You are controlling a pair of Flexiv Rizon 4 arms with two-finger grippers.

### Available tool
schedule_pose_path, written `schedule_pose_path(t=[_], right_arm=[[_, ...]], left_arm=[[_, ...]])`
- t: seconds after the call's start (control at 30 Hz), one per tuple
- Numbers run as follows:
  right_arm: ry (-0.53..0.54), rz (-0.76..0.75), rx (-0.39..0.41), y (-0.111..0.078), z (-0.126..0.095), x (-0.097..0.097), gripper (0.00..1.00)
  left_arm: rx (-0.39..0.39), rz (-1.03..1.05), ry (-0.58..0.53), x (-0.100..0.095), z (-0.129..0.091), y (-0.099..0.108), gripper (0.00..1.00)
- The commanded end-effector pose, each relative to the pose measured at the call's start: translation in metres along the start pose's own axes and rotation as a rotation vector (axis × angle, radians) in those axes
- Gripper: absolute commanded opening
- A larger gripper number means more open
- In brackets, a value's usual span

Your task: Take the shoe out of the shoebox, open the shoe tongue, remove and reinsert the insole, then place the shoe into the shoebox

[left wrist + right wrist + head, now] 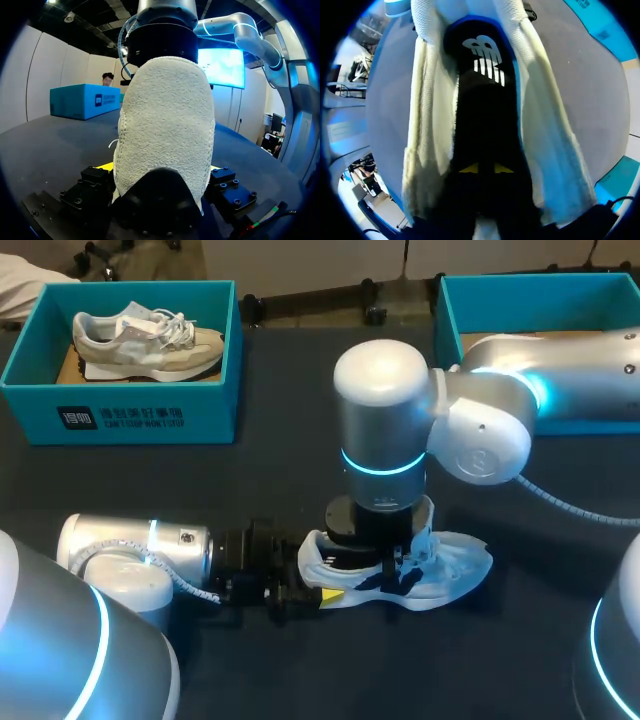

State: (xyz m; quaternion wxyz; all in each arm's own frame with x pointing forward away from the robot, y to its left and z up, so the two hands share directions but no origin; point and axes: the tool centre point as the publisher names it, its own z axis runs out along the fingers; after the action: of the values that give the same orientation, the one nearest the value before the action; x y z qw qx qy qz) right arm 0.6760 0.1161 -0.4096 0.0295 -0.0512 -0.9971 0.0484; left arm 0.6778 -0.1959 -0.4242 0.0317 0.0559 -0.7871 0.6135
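While left end effector (pixel 160 167) clamps shoe (pixel 455 560) at heel as anchor, right end effector (pixel 486 168) hangs at insole (pixel 480 100), grip unreadable.

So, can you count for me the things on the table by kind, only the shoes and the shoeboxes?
Shoes: 2 (shoe in the box, shoe on the table)
Shoeboxes: 2 (left shoebox, right shoebox)
Total: 4
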Motion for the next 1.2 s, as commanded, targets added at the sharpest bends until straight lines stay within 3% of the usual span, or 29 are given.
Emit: schedule_pose_path(t=[0.03, 0.3, 0.67, 1.2], right_arm=[[-0.007, 0.002, -0.007, 0.000, 0.020, 0.011, 0.00], [-0.041, 0.025, -0.047, -0.003, 0.004, 0.020, 0.00], [-0.213, 0.048, -0.073, 0.005, -0.037, 0.018, 0.00], [-0.267, 0.108, -0.129, 0.005, -0.045, 0.006, 0.00]], left_arm=[[-0.002, -0.002, 0.000, -0.001, -0.003, 0.006, 0.00], [-0.002, -0.002, 0.000, -0.001, -0.003, 0.006, 0.00], [-0.002, -0.002, 0.000, -0.001, -0.003, 0.006, 0.00], [-0.002, -0.002, 0.000, -0.001, -0.003, 0.006, 0.00]])
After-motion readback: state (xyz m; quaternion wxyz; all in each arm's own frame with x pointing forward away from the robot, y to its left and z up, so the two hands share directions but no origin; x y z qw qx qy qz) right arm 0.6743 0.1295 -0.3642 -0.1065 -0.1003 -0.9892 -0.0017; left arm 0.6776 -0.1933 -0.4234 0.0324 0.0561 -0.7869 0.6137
